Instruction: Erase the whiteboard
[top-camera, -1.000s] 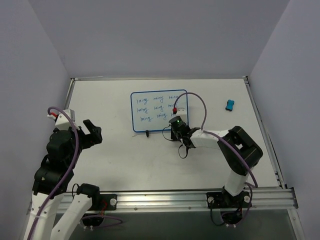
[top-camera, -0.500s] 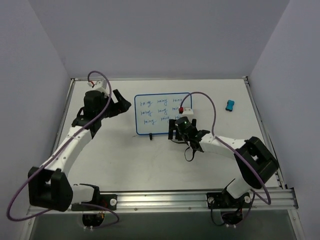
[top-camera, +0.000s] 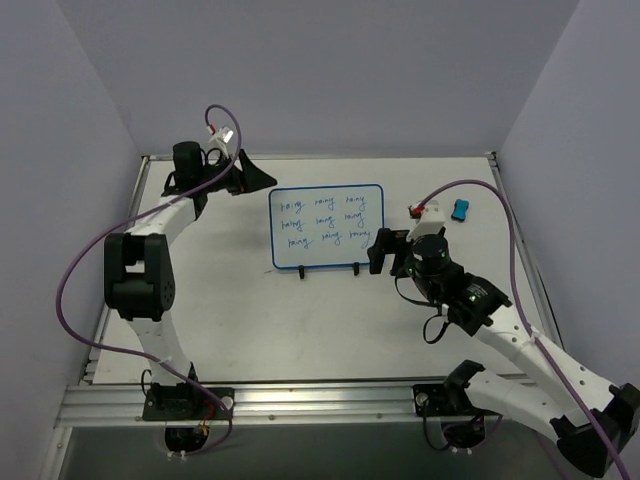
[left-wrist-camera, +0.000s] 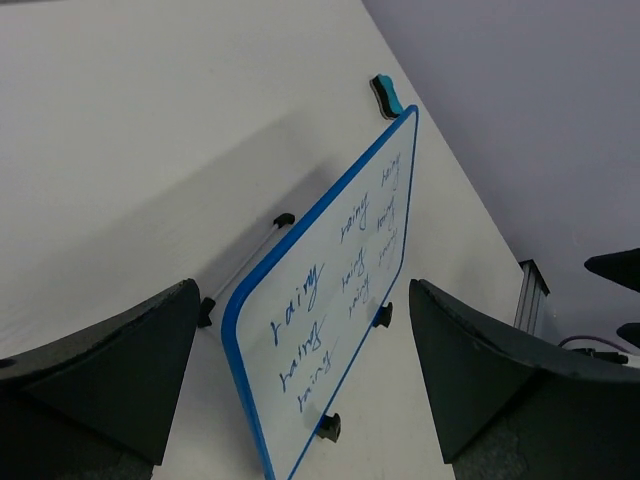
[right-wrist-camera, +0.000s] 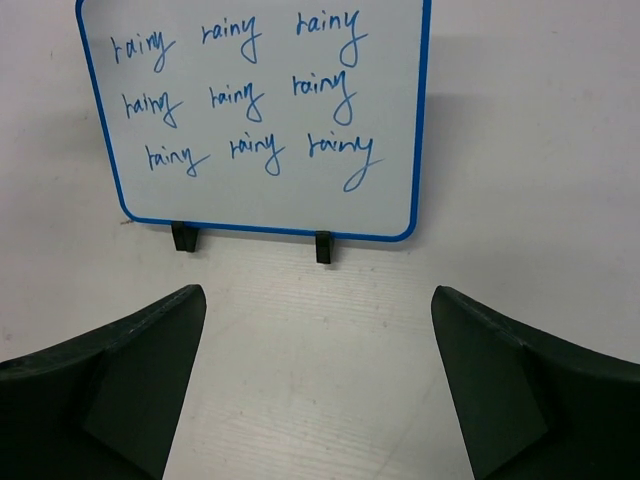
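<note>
The whiteboard (top-camera: 328, 226) leans upright on its black wire stand (top-camera: 300, 270) mid-table, with three rows of blue "rainy" writing. It fills the top of the right wrist view (right-wrist-camera: 260, 110) and appears at a steep slant in the left wrist view (left-wrist-camera: 330, 300). My left gripper (top-camera: 262, 180) is open at the far left, just off the board's upper-left corner, holding nothing. My right gripper (top-camera: 378, 252) is open to the right of the board's lower-right corner, empty, with bare table between its fingers (right-wrist-camera: 130, 380). The blue eraser (top-camera: 460, 210) lies at the far right, apart from both grippers.
The eraser (left-wrist-camera: 386, 97) also shows beyond the board's far corner in the left wrist view. Purple cables (top-camera: 80, 260) loop from both arms. Walls close in the table at the back and sides, and a metal rail (top-camera: 330, 400) runs along the near edge.
The right gripper opened, let go at the board's lower-right corner and drew back to the right. The left arm swung from near left to the far left, beside the board's upper-left corner.
</note>
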